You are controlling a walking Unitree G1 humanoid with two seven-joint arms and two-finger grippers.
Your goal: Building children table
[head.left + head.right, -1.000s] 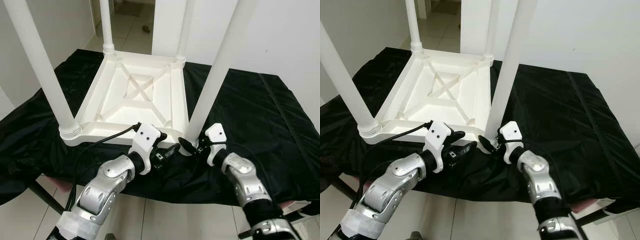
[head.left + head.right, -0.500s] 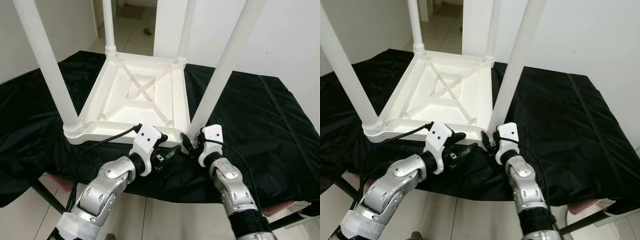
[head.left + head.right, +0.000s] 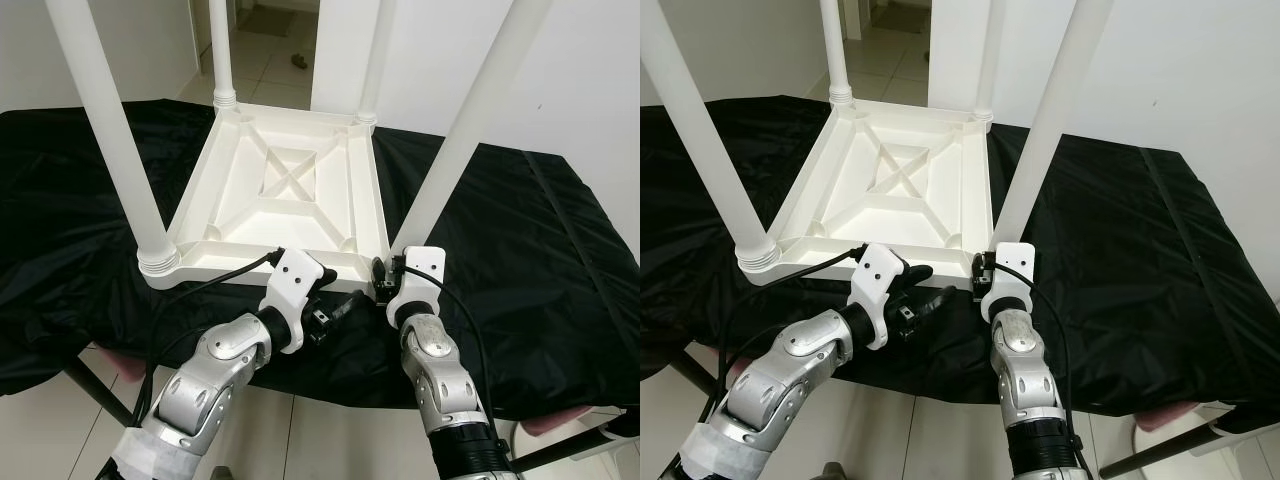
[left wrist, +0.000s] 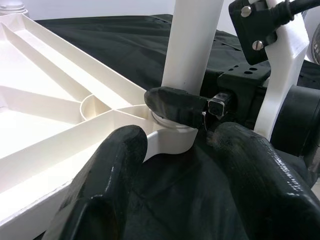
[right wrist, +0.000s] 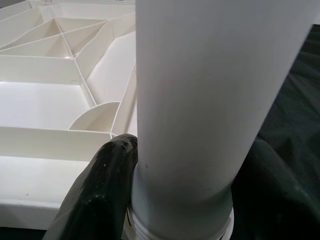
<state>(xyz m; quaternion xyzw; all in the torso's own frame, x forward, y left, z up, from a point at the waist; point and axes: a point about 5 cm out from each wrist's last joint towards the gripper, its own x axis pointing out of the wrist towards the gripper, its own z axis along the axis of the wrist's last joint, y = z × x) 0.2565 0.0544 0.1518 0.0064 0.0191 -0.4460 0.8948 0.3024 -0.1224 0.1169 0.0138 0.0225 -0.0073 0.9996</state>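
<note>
Head views down, wrist views close

The upturned white plastic table (image 3: 290, 195) is seen from above by both eyes; its near-right white leg (image 5: 200, 100) is shared by both wrist views.

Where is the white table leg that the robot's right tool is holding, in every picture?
Left eye view: the table leg slants up right of centre, above the right tool.
Right eye view: the same leg, just right of centre.
Left wrist view: the leg stands upper centre, one right finger across its base.
Right wrist view: the leg looms close, centre.
Shared landmark: the upturned tabletop beside its base.
</note>
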